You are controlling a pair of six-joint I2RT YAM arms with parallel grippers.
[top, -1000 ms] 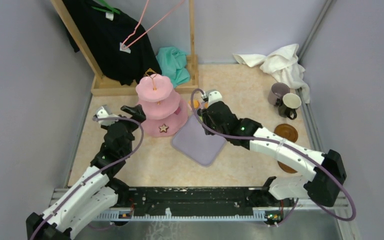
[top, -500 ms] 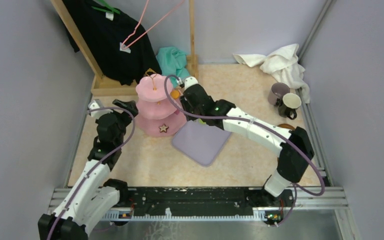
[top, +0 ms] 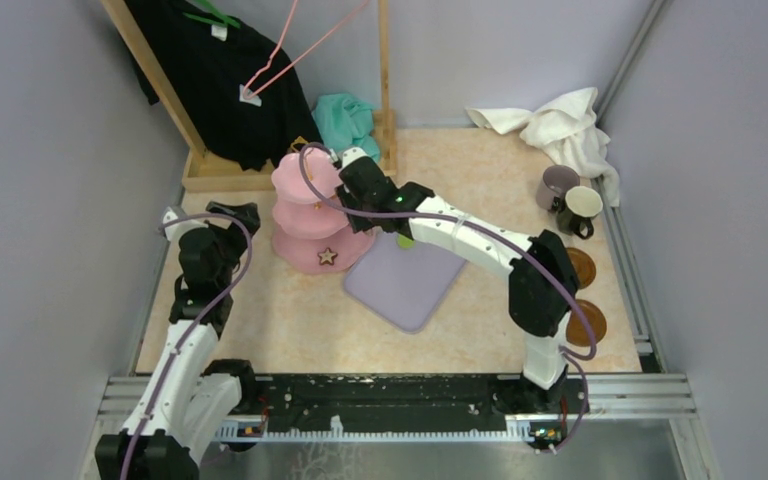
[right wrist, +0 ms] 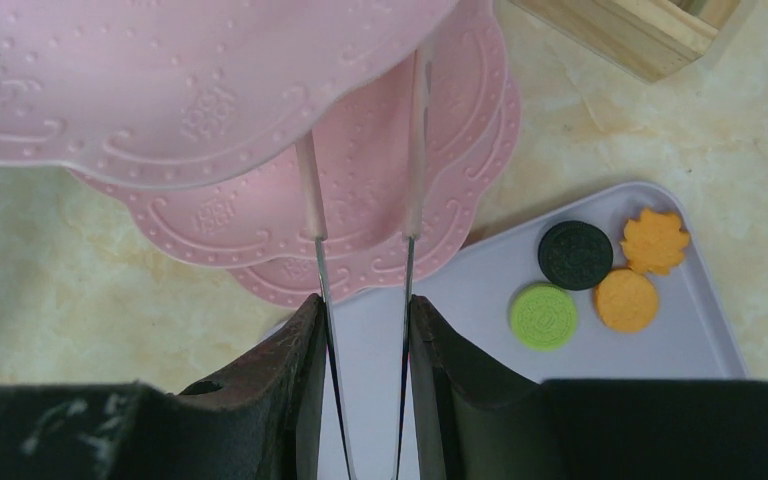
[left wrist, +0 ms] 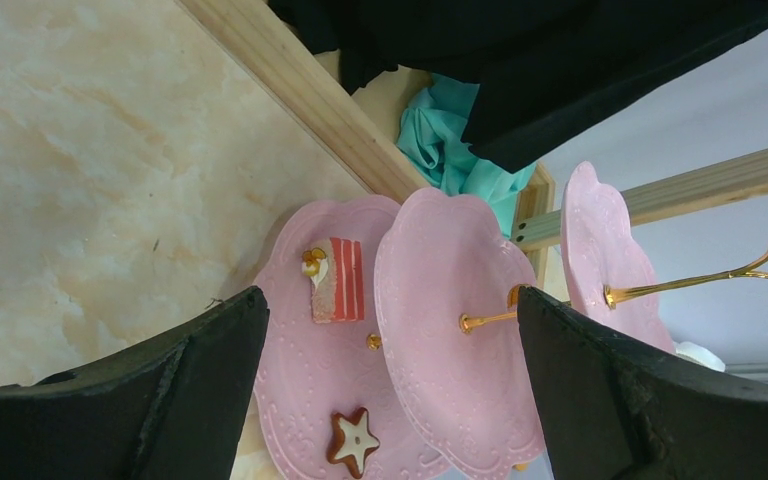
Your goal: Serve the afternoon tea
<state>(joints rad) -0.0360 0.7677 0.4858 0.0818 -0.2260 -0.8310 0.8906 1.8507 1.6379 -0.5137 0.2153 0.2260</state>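
The pink three-tier stand [top: 310,215] stands left of centre, with a brown star [top: 327,256] on its bottom tier. My right gripper [top: 345,170] hovers at the stand's upper tiers. It is shut on the thin pink tongs [right wrist: 310,200], whose tips are hidden behind a tier [right wrist: 160,110]. Green [right wrist: 542,316], black [right wrist: 575,254] and orange [right wrist: 626,299] rounds and an orange leaf [right wrist: 655,240] lie on the lilac tray [right wrist: 480,300]. My left gripper [left wrist: 390,300] is open and empty to the left of the stand [left wrist: 440,330], facing the star [left wrist: 355,440] and a striped cake slice [left wrist: 338,279].
A mauve mug [top: 557,185] and a cream mug [top: 582,207] stand at the right wall by a white cloth [top: 565,125]. Two brown saucers [top: 580,266] [top: 590,322] lie in front of them. A wooden rack [top: 200,170] with a black garment and a teal cloth [top: 348,125] stands behind the stand.
My right arm has swung left from above the tray to the stand's upper tiers, tongs still in its grip. My left arm has drawn back to the left, away from the stand.
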